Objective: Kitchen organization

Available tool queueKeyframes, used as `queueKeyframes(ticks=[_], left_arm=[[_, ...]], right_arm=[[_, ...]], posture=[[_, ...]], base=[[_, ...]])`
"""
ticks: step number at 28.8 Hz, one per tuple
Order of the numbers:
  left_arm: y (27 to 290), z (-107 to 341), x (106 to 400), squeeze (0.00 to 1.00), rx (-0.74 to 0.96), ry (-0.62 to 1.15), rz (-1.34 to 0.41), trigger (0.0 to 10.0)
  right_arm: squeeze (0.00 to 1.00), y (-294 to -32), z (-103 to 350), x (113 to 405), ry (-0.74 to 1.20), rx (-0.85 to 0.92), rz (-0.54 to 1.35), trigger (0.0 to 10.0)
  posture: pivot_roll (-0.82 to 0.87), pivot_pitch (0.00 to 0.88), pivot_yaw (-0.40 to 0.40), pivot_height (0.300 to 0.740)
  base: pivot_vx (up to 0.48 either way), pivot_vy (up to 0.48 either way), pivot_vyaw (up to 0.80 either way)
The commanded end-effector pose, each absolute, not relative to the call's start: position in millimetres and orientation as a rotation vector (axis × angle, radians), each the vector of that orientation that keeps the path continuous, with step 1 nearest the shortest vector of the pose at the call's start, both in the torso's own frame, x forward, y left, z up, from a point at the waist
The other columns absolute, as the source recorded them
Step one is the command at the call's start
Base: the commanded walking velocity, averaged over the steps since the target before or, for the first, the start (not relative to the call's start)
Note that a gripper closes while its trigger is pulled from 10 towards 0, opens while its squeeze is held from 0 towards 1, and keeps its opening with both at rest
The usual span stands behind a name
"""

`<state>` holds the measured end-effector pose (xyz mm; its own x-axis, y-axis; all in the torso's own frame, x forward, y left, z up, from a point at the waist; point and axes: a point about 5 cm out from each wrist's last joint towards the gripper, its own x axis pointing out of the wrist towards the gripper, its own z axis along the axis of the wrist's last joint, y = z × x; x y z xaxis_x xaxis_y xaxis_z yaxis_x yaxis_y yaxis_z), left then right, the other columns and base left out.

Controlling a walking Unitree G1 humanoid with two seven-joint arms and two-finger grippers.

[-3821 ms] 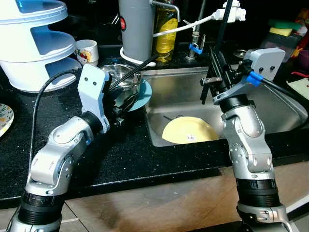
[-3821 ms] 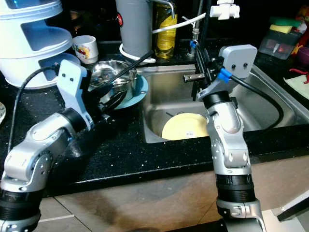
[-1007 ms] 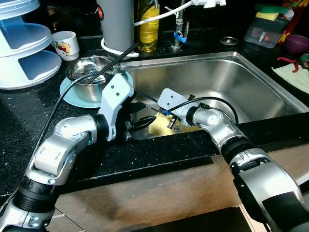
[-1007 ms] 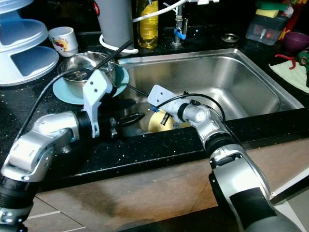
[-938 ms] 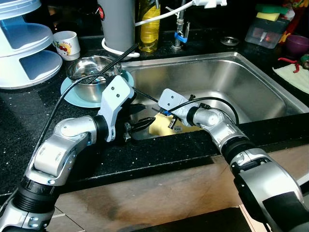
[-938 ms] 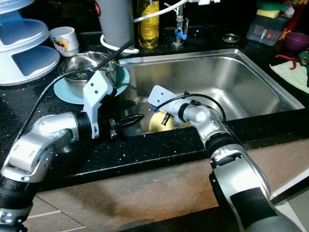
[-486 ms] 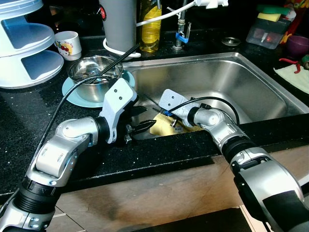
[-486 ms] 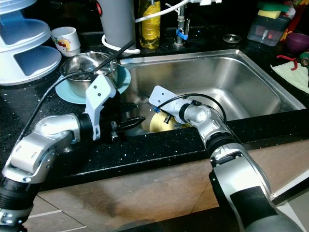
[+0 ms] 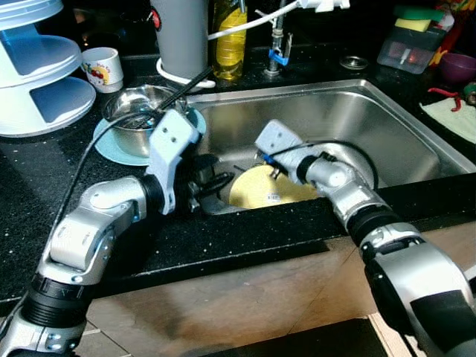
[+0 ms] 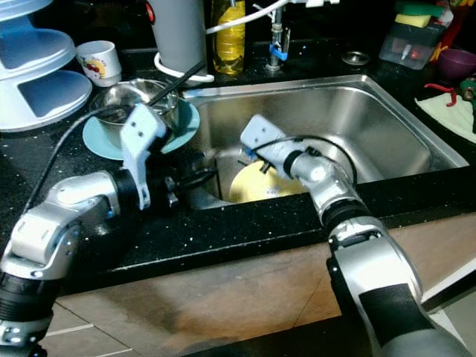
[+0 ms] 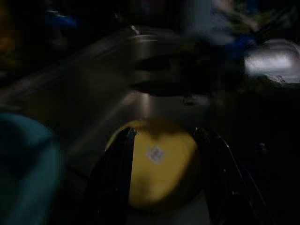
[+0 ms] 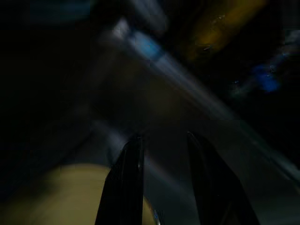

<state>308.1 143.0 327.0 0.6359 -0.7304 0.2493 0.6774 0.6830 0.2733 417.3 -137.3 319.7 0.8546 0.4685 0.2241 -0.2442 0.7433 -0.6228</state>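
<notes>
A yellow plate [image 9: 256, 193] lies flat in the bottom of the steel sink [image 9: 357, 119], near its front left corner. My left gripper [image 9: 214, 189] hangs open at the sink's left edge, just left of the plate. In the left wrist view its fingers [image 11: 117, 173] stand apart with the plate [image 11: 159, 173] seen beyond them, untouched. My right gripper [image 9: 269, 169] hovers open just above the plate's back edge, nothing held. The right wrist view is dark and blurred, with the yellow plate [image 12: 70, 197] beside the spread fingers [image 12: 129, 187].
A steel bowl [image 9: 137, 115] sits on a teal plate [image 9: 104, 141] on the black counter, left of the sink. Behind stand a cup [image 9: 102, 67], a white and blue tiered rack [image 9: 37, 82], a grey canister [image 9: 182, 37], a yellow bottle [image 9: 229, 37] and the tap [image 9: 275, 52].
My right gripper has lifted off the plate and moved back and to the right. My left gripper has drawn back a little toward the sink's left edge. More of the plate shows.
</notes>
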Motion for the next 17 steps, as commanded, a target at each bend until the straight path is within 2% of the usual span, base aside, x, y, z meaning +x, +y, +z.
queueKeyframes(ticks=[1, 5, 10, 11, 17], left_arm=[[162, 345, 302, 0.00, 0.144, -0.432, -0.711, 10.0], [177, 349, 305, 0.00, 0.184, -0.452, -0.586, 10.0], [207, 353, 312, 0.00, 0.156, -0.462, -0.300, 10.0], [207, 353, 312, 0.00, 0.156, -0.462, -0.300, 10.0], [237, 353, 319, 0.00, 0.208, -0.414, -0.051, 10.0]], right_arm=[[0.00, -144, 341, 412, -0.504, -0.482, 0.372, 10.0], [0.00, -148, 349, 408, -0.569, -0.411, 0.364, 10.0], [0.00, -153, 362, 397, -0.695, -0.272, 0.351, 10.0], [0.00, -153, 362, 397, -0.695, -0.272, 0.351, 10.0], [0.00, -145, 364, 382, -0.772, -0.184, 0.391, 10.0]], posture=[[0.06, 0.263, -0.014, 0.740], [0.06, 0.261, -0.015, 0.740], [0.06, 0.257, -0.009, 0.740], [0.06, 0.257, -0.009, 0.740], [0.06, 0.256, -0.003, 0.740]], base=[[0.000, 0.000, 0.00], [0.000, 0.000, 0.00], [0.000, 0.000, 0.00], [0.000, 0.000, 0.00], [0.000, 0.000, 0.00]])
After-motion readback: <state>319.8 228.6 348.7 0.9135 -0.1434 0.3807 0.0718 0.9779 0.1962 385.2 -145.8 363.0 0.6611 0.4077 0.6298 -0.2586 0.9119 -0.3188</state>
